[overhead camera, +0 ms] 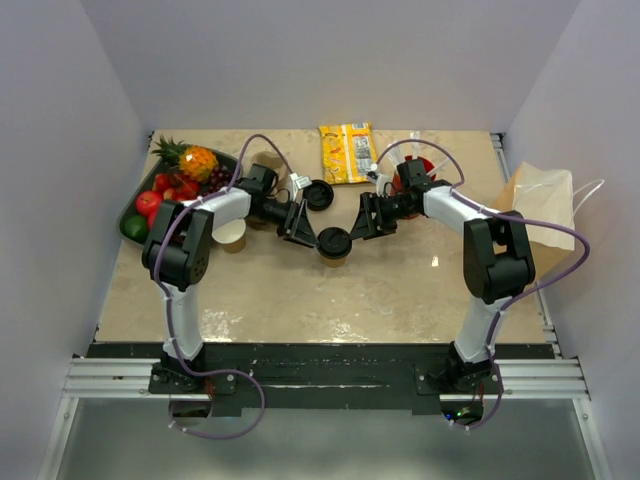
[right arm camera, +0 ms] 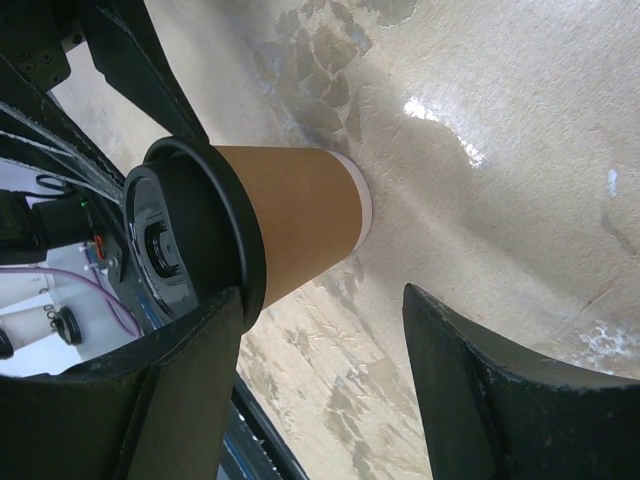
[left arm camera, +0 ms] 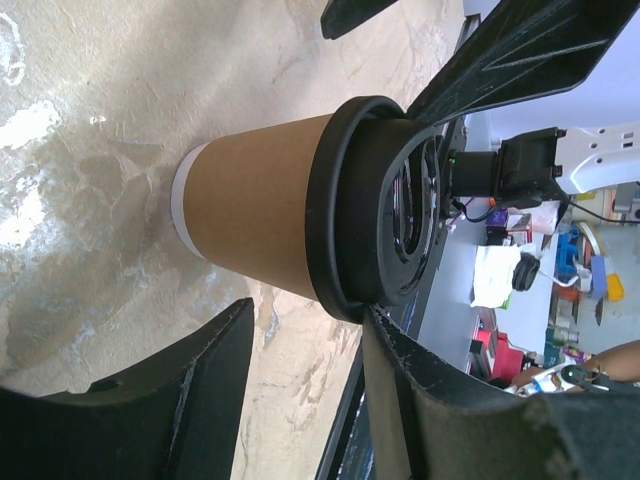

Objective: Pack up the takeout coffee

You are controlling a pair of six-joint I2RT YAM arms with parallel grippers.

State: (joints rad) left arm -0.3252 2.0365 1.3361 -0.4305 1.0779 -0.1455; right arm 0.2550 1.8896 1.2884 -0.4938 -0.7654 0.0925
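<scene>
The takeout coffee (overhead camera: 333, 244), a brown paper cup with a black lid, stands upright on the table at centre. It shows in the left wrist view (left arm camera: 258, 215) and in the right wrist view (right arm camera: 292, 212). My left gripper (overhead camera: 299, 223) is open just to the cup's left; in its wrist view the gripper (left arm camera: 305, 318) has one finger (left arm camera: 440, 400) touching the lid's rim. My right gripper (overhead camera: 369, 218) is open just to the cup's right; in its wrist view the gripper (right arm camera: 320, 300) has one finger (right arm camera: 180, 390) against the lid's rim. Neither holds the cup.
A loose black lid (overhead camera: 318, 195) lies behind the cup. A lidless paper cup (overhead camera: 231, 236) stands by the left arm. A dark fruit tray (overhead camera: 130, 205) is at the far left, a yellow snack packet (overhead camera: 346, 152) at the back, a brown paper bag (overhead camera: 545, 205) at the right edge.
</scene>
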